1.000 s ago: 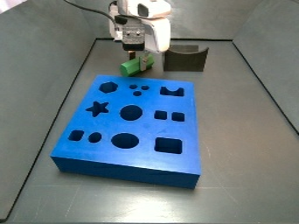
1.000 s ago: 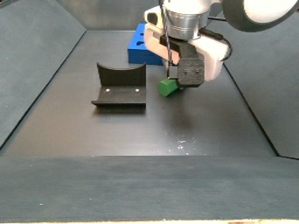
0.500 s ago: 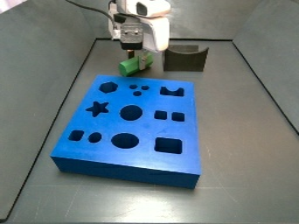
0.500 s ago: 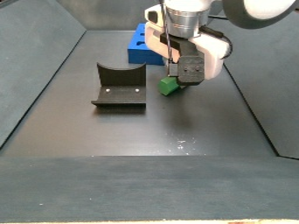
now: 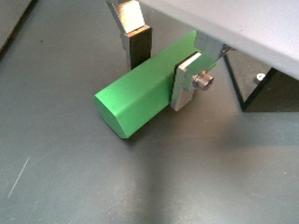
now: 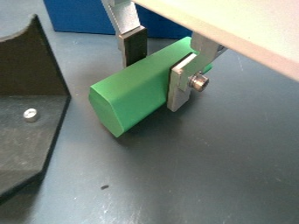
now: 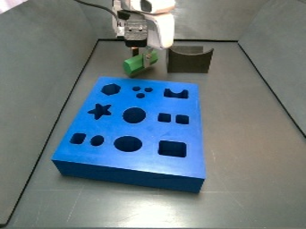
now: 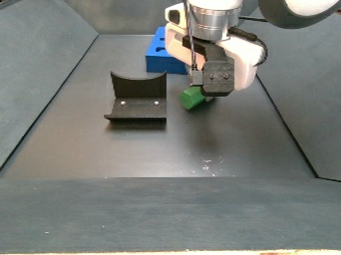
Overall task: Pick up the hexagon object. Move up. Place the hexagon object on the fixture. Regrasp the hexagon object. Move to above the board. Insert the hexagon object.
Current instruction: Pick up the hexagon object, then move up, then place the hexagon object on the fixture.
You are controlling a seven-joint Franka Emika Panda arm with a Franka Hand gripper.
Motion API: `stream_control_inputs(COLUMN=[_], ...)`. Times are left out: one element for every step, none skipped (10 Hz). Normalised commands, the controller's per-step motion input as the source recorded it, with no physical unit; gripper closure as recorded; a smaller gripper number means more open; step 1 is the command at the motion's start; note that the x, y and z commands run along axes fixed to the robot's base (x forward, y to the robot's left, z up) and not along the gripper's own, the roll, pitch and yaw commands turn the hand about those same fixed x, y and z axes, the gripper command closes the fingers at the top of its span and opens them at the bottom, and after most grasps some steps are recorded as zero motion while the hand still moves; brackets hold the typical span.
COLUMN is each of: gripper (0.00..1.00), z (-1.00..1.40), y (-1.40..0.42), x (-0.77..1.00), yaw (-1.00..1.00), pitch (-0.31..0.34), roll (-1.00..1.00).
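Plainly green hexagon object, claw clamped

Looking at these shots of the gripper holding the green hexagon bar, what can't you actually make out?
- Hexagon object: its far end, hidden behind the gripper in both wrist views.
- Board: cut off by the frame edge in a wrist view; mostly hidden by the arm in a side view.
- Fixture: partly cut off in a wrist view.

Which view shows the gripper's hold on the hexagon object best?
Both wrist views: the hexagon object is large in mid-frame, clamped between the fingers of the gripper; its hexagonal end face shows too. In both side views it is only a small green bar under the gripper, near the fixture.
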Motion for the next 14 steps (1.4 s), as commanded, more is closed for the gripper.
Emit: stream_control_inputs(gripper=[1.00,1.00,1.00,1.00,1.00,1.00,1.00,1.00,1.00,1.00,1.00,1.00,1.00,1.00], z=[0.00,0.79,0.79,0.73,0.59,0.49,0.37,0.29,0.20,1.00,1.00,1.00,1.00,1.00], y=[0.00,0.00,0.06,0.05,0.03,0.02,0.01,0.01,0.01,0.00,0.00,0.00,0.00,0.00], x=[0.00,0.00,0.03,0.01,0.00,0.00,-0.01,-0.02,-0.02,0.00,0.00,-0.01,-0.02,-0.02], yaw=[0.00,0.00,0.02,0.02,0.02,0.02,0.02,0.01,-0.01,0.00,-0.01,-0.01,0.00,0.01], pitch=[0.000,0.000,-0.007,0.016,0.053,0.077,0.088,0.088,0.081,0.000,-0.002,0.011,0.034,0.058], roll=[0.00,0.00,0.00,-0.02,-0.06,-0.10,-0.13,-0.15,-0.17,0.00,-0.02,-0.03,-0.05,-0.07])
